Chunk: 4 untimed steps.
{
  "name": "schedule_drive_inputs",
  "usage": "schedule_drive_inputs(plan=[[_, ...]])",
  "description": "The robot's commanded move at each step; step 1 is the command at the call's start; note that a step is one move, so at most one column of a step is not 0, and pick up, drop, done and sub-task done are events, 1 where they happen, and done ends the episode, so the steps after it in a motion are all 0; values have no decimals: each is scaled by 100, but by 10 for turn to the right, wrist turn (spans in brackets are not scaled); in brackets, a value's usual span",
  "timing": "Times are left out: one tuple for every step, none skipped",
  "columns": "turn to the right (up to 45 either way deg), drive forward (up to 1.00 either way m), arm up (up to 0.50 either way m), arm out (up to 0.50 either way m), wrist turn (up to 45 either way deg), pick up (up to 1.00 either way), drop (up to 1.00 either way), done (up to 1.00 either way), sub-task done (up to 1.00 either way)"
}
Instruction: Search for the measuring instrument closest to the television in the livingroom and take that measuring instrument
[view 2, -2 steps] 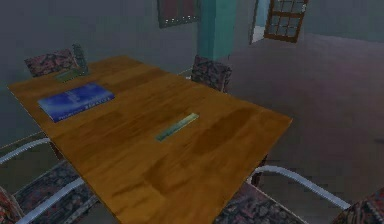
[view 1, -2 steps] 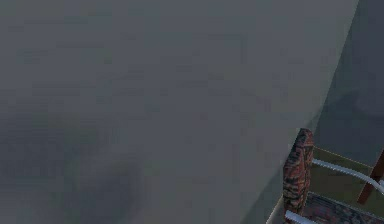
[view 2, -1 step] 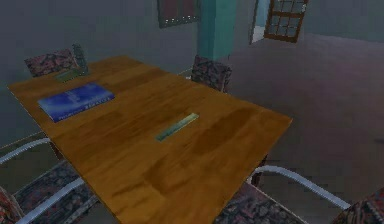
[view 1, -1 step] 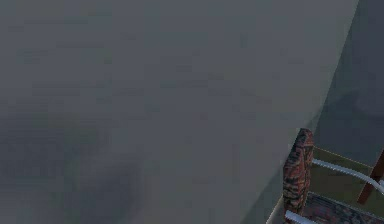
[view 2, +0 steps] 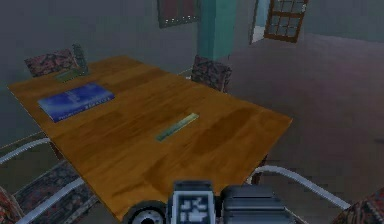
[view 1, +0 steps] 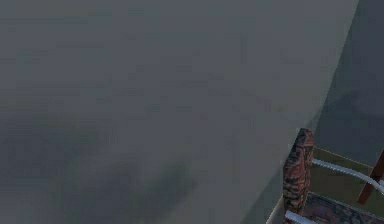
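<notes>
The tool (view 2: 150,214) sits at the wooden worktop's (view 2: 120,150) near edge; whether it holds anything cannot be told. Beyond it lies a thin ruler (view 2: 176,125); farther left, a blue book (view 2: 76,100).

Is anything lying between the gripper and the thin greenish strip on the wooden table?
Nothing visible does. Bare wooden table lies between the gripper and the thin greenish strip; the blue book lies off to the view's left.

A wooden table (view 2: 230,125) bears a blue book (view 2: 75,100) toward its left end, a thin greenish strip (view 2: 177,125) near the middle, and a smaller strip (view 2: 68,74) at the far left corner.
</notes>
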Motion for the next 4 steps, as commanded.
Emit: schedule_drive_inputs(plan=[[0, 0, 0, 50, 0, 0, 0, 0, 0], [0, 0, 0, 0, 450, 0, 0, 0, 0], [0, 0, 0, 0, 450, 0, 0, 0, 0], [0, 0, 0, 0, 450, 0, 0, 0, 0]])
